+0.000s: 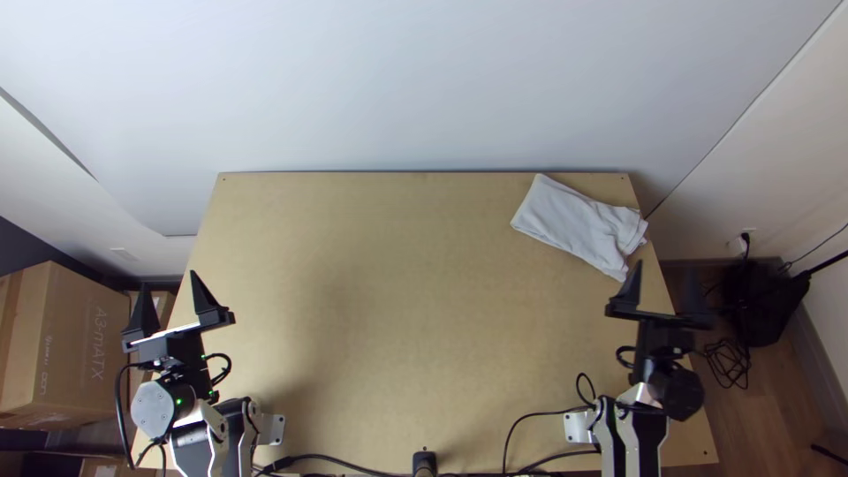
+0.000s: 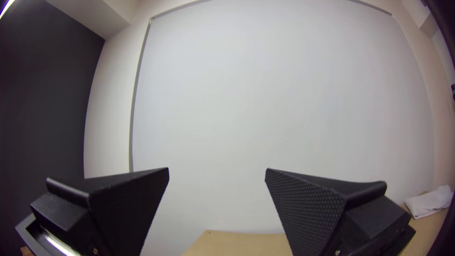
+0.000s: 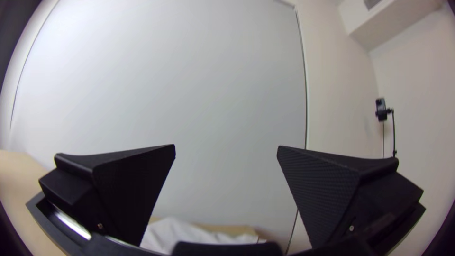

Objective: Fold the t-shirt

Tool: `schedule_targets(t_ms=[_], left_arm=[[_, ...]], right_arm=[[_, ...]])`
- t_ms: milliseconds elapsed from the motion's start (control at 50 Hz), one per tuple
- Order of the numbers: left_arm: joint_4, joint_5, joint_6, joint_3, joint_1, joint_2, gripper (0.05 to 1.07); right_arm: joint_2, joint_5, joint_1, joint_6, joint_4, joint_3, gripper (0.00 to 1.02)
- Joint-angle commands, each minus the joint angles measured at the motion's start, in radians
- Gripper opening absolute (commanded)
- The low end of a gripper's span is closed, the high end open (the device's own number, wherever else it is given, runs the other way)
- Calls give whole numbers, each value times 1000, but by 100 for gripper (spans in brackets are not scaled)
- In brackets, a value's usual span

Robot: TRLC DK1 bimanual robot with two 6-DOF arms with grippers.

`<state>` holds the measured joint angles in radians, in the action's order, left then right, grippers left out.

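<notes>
The white t-shirt (image 1: 579, 225) lies as a compact folded bundle at the table's far right corner, its right end rumpled. My left gripper (image 1: 170, 281) stands open over the table's left edge, far from the shirt. At the right edge, just nearer than the shirt, my right gripper (image 1: 667, 276) is open. In the left wrist view the left gripper (image 2: 217, 169) has nothing between its fingers, with the shirt (image 2: 429, 202) off in the distance. The right wrist view has the right gripper (image 3: 226, 146) spread wide and part of the shirt (image 3: 177, 232) beyond it.
The light wooden table (image 1: 397, 309) has bare surface across its middle and left. Black cables (image 1: 344, 458) run along its near edge. Cardboard boxes (image 1: 66, 340) stand left of it, and a black object (image 1: 764, 300) is on the floor at the right.
</notes>
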<state>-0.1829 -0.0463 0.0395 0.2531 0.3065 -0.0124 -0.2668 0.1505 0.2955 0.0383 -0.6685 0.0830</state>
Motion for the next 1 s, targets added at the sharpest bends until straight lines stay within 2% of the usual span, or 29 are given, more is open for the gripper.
schedule_targets(t_ms=[0,100,200,240,380,460,660,900,980], left_arm=[[-13,-6,39,-63,-40,11,103],[-7,-9,111,-104,-112,12,103],[11,-20,129,-144,-159,12,103],[11,-27,128,-158,-170,12,103],[19,-64,108,-206,-227,14,103],[33,-102,80,-222,-262,14,103],[62,-106,16,-252,-316,14,103],[143,-106,-168,-255,-353,12,103],[148,-104,-194,-255,-354,12,103]], right_arm=[[51,6,-7,-37,104,-81,99],[129,6,-16,-94,236,-81,99],[256,6,-21,-192,454,-81,99],[275,6,-30,-202,521,-81,99],[275,8,-48,-186,626,-81,99],[273,8,-52,-167,632,-80,99],[271,-9,-50,-161,644,-78,99],[271,-32,-48,-161,649,-78,99],[271,-32,-50,-161,649,-78,99]])
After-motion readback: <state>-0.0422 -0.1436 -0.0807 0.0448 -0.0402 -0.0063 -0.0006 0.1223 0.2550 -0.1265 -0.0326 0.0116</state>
